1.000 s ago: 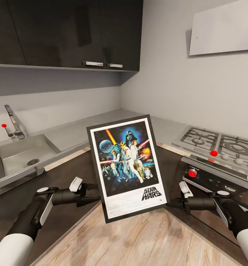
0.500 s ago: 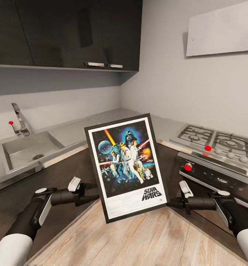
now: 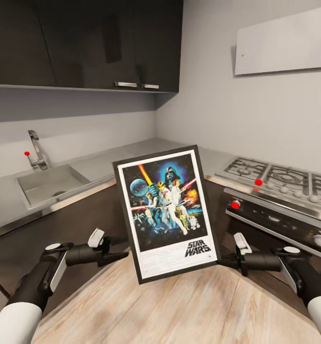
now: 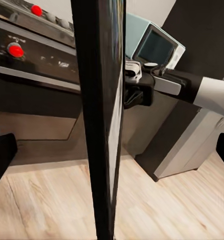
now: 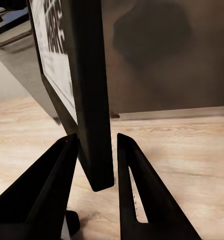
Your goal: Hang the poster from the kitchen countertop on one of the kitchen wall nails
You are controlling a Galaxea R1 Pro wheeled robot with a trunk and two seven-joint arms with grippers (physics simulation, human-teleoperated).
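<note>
The poster (image 3: 166, 213) is up in the air, out in front of the robot, above the wood floor (image 3: 179, 310); it stands nearly straight up and leans a little to one side; its picture side faces the robot.

The right claw (image 3: 223, 261) pinches the poster's lower right edge; in the right wrist view its two dark fingers (image 5: 51, 185) sit on either side of the thin black frame, very close to it, with the frame's bottom corner poking down between them; so this claw is closed on the poster.

The left claw (image 3: 123, 254) is at the poster's lower left edge; its tips reach the frame, but I cannot tell if it is squeezing or just touching; in the left wrist view the frame's edge (image 4: 99, 120) runs straight up the middle.

Behind the poster the grey tabletop (image 3: 107, 162) bends round the corner, with a pale wood strip along its front edge; the sink (image 3: 50, 184) and tap (image 3: 36, 148) are on the left side; the stove (image 3: 275, 179) with red knobs is on the right side; dark cupboards (image 3: 83, 43) hang above; there is open air above the poster and open floor below it.
</note>
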